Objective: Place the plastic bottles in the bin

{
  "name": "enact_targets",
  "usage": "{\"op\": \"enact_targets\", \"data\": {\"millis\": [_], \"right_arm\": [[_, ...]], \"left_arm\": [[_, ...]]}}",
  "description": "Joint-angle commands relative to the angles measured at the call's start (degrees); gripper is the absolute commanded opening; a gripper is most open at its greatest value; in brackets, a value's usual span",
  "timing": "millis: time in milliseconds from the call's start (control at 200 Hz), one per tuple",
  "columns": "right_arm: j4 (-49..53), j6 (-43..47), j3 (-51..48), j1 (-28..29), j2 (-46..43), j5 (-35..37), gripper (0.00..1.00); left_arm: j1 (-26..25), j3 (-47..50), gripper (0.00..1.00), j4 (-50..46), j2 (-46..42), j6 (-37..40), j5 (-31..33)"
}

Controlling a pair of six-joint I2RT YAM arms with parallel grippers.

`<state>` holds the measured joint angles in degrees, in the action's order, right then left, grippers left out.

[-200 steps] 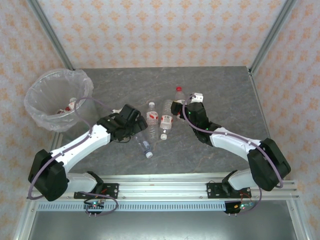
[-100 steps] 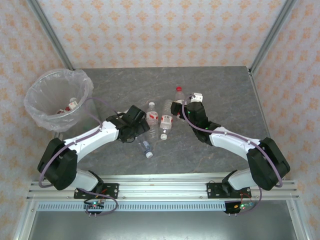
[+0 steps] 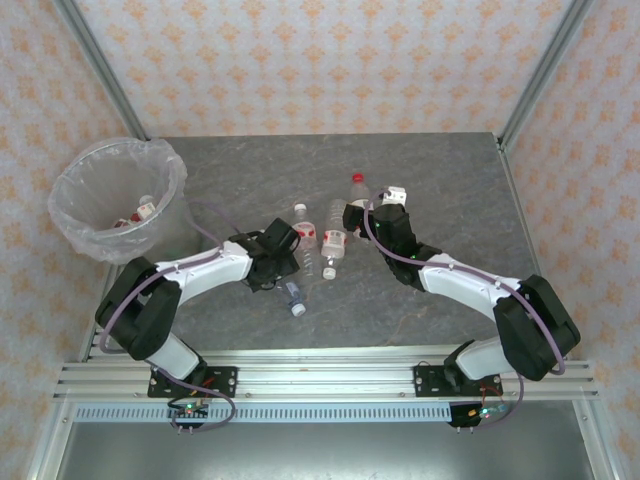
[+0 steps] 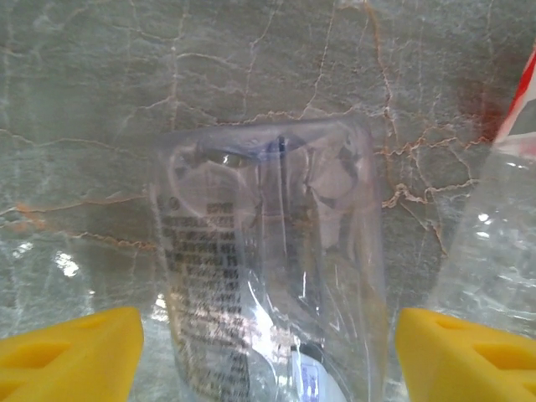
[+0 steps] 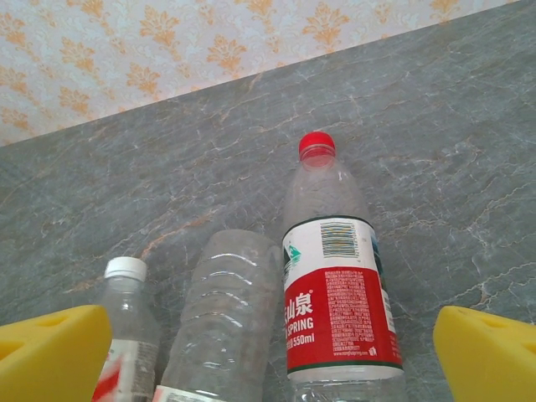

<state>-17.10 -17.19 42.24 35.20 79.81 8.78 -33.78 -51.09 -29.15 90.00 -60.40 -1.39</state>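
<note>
**Top external.** Grey marbled bench (image 3: 430,170). The bin (image 3: 90,240), lined with a bag, stands at the far left corner with binned bottles (image 3: 140,212) inside. Four bottles lie flat mid-bench, well apart from the bin:
- blue-capped bottle (image 3: 291,296)
- white-capped bottle (image 3: 303,228)
- middle bottle (image 3: 334,245)
- red-capped bottle (image 3: 357,190)

The left end effector (image 3: 283,272) sits over the blue-capped bottle. The right end effector (image 3: 352,215) is over the body of the red-capped bottle.

**Left wrist.** The blue-capped bottle (image 4: 268,268) lies lengthwise, base away from the camera. It sits between the yellow fingers (image 4: 71,352) of the left end effector (image 4: 268,356). The jaws stand a little wider than the bottle, with a thin gap on each side, and no grip is evident. A second clear bottle (image 4: 494,226) with a strip of red label crowds just beside the right-hand finger.

**Right wrist.** The right end effector (image 5: 268,356) is spread wide and holds nothing, with its fingers (image 5: 490,356) at the lower corners. Three bottles lie side by side between them:
- white-capped bottle (image 5: 126,327)
- middle bottle (image 5: 222,318), base away from the camera
- red-capped bottle (image 5: 339,285), red-and-white label facing up
</note>
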Motion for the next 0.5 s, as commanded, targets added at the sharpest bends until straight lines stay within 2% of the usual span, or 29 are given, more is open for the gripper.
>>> {"op": "enact_targets", "data": {"millis": [0,275,495], "right_arm": [[0.8,-0.6,0.2,-0.1,-1.4,1.9,0.99],[0.8,-0.6,0.5,-0.1,-1.1,2.0,0.99],[0.9,-0.8,0.6,-0.1,-0.9,2.0,0.99]], "left_arm": [[-0.5,0.9,0.75,1.8,2.2,-0.3,0.4],[-0.9,-0.6,0.71,1.2,6.4,2.0,1.3],[-1.0,-1.8,0.59,0.6,6.7,4.5,2.0]]}}
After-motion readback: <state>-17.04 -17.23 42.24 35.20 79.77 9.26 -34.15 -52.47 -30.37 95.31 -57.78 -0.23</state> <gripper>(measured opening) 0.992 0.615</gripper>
